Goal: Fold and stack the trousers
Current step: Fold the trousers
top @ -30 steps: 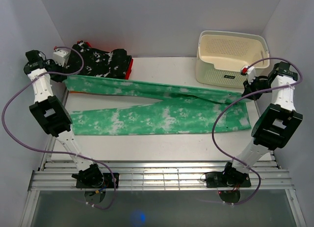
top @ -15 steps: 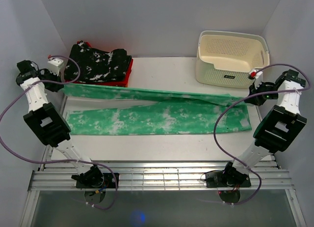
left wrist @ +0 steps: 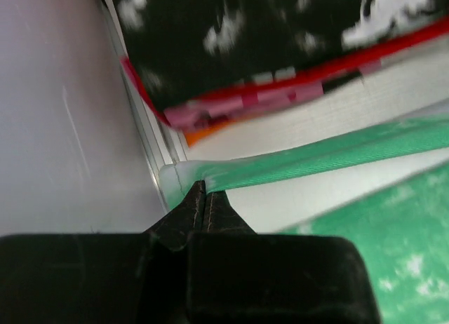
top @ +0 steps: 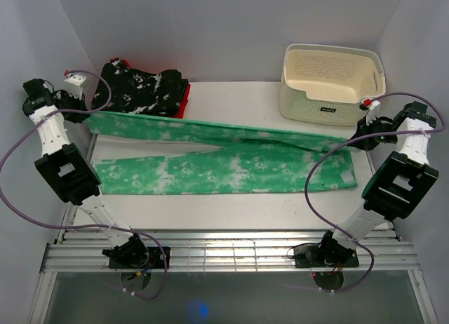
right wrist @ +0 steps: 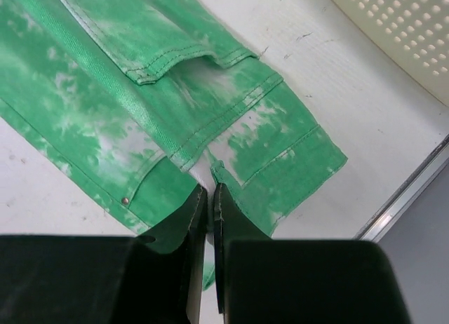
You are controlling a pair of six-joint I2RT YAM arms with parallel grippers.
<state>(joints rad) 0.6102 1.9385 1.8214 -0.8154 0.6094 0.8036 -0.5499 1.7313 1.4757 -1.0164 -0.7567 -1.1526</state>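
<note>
Obs: left jaws gripping trousers [top: 210, 173] hem, worktop's [top: 231, 103] far-left corner; right jaws gripping waistband, right edge. Move both together (leg taut), lay onto near leg.

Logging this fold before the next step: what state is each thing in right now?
trousers: unfolded, lying lengthwise, far leg stretched taut between both grippers.
left gripper: jaws shut on the leg hem.
right gripper: jaws shut on the waist end.
basket: upright, nothing visible inside.
black speckled garment: folded, on top of the stack.
red clothes: folded, underneath it.
</note>
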